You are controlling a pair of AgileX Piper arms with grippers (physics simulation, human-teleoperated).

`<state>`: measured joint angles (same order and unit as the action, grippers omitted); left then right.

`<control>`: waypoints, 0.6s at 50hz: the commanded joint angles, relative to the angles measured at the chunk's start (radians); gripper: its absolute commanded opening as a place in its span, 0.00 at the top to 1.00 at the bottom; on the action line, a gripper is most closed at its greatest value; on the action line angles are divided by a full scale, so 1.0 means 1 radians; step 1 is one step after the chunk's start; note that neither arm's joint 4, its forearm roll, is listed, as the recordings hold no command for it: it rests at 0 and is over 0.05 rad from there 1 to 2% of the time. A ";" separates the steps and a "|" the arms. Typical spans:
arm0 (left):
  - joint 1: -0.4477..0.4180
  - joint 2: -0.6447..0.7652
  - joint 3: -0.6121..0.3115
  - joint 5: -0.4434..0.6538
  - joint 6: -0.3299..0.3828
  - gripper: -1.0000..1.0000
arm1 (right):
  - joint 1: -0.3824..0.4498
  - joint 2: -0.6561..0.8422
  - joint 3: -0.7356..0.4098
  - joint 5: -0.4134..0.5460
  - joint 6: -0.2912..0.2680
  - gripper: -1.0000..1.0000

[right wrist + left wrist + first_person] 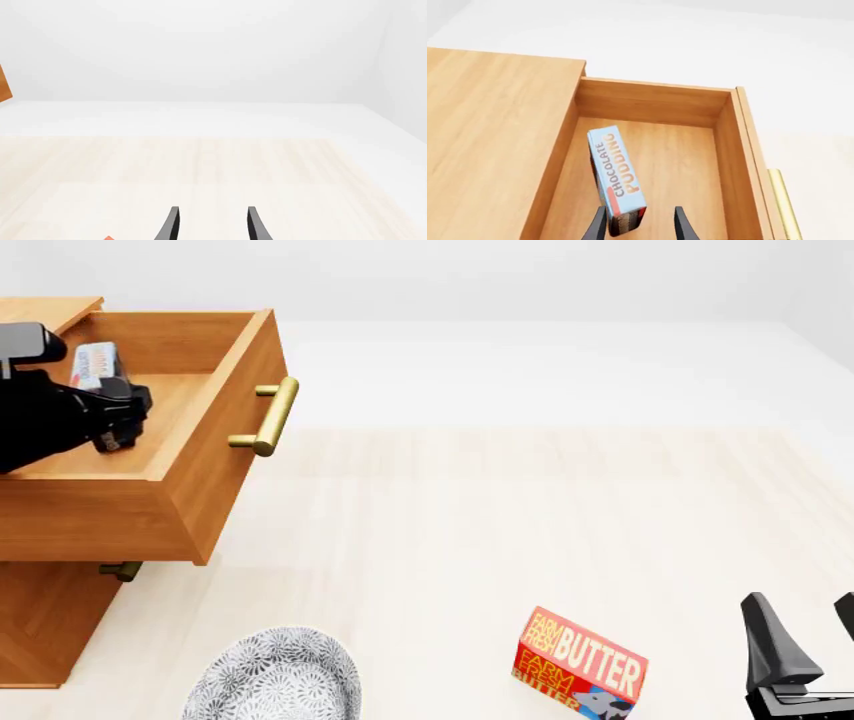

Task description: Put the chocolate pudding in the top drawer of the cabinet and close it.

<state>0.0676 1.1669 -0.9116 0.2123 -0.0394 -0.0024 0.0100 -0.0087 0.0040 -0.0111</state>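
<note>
Left gripper [639,224]: hung over the pulled-out top drawer [727,130]; jaws spread, one finger [597,226] touching or just beside the box end, the other clear of it, so nothing was clamped.
Chocolate pudding [616,176]: lay inside the top drawer on the floor, tilted, leaning toward the wall nearest the cabinet body; in the front view it [96,364] peeked past the arm.
Top drawer: stood wide open at 10 o'clock in the front view, brass handle [271,418] facing 3 o'clock.
Cabinet [40,620]: at 9 o'clock, lower drawer shut.
Right gripper [805,635]: at 5 o'clock, jaws apart, holding nothing.
Butter box [579,664]: at 5 o'clock, near the right gripper.
Patterned plate [274,678]: at 7 o'clock.
</note>
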 commanded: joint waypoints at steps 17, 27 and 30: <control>0.012 -0.056 -0.002 0.048 0.006 0.00 | 0.000 0.000 0.000 0.000 0.000 0.00; -0.008 -0.081 -0.024 0.061 0.017 0.00 | 0.000 0.000 0.000 0.000 0.000 0.00; -0.011 -0.089 -0.026 0.064 0.019 0.00 | 0.000 0.000 0.000 0.000 0.000 0.00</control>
<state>0.0678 1.1012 -0.9252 0.2628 -0.0273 -0.0024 0.0101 -0.0087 0.0040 -0.0110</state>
